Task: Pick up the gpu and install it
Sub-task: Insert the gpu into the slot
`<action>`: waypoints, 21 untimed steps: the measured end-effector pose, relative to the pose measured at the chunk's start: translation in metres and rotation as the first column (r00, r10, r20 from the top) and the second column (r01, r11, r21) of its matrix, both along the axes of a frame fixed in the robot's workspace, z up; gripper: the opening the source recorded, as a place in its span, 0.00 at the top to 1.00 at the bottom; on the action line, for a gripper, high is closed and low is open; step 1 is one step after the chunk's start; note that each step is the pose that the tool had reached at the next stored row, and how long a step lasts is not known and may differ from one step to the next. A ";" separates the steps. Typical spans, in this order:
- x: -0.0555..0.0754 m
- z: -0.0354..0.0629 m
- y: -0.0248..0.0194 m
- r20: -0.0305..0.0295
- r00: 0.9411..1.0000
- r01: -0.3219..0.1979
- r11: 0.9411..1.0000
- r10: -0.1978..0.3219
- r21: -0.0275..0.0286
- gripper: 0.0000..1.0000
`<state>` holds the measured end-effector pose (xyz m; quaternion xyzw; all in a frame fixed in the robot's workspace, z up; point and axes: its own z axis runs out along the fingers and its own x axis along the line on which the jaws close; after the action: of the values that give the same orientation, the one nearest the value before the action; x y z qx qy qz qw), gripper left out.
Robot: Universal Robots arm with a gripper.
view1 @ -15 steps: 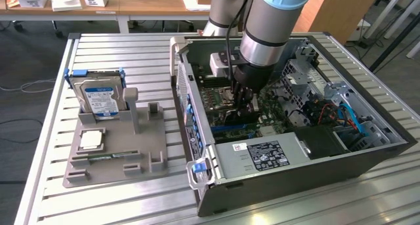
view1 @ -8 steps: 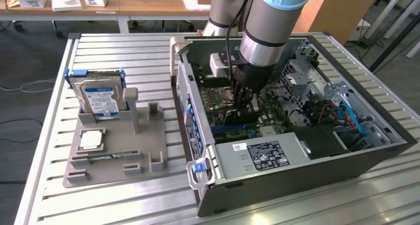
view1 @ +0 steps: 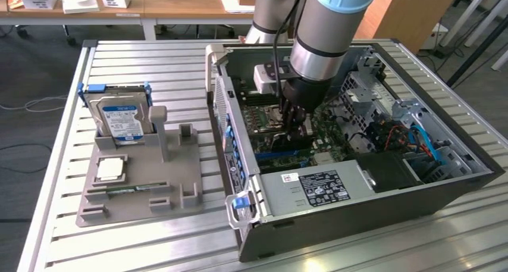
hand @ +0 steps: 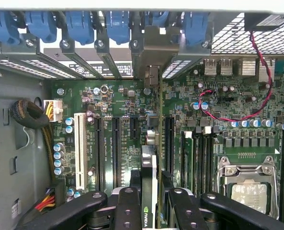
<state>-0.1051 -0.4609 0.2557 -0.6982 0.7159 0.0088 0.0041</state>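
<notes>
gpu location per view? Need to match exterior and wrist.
Exterior view: the gpu is the dark card inside the open case, just under the gripper.
Wrist view: the gpu is seen edge-on, clamped between the fingers, standing over the expansion slots.
Shared landmark: the green motherboard beneath the card.

The pincer [hand: 151, 200] grips the gpu [hand: 148, 165] edge-on over the motherboard [hand: 218, 96].
</notes>
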 end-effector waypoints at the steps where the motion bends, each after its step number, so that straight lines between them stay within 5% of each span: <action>1: 0.000 0.0000 0.0000 0.000 1.000 0.000 1.000 0.000 0.000 0.73; 21: 0.000 -0.0017 0.0000 0.000 1.000 0.000 1.000 0.000 0.000 0.73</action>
<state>-0.1051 -0.4609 0.2539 -0.6982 0.7158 0.0089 0.0040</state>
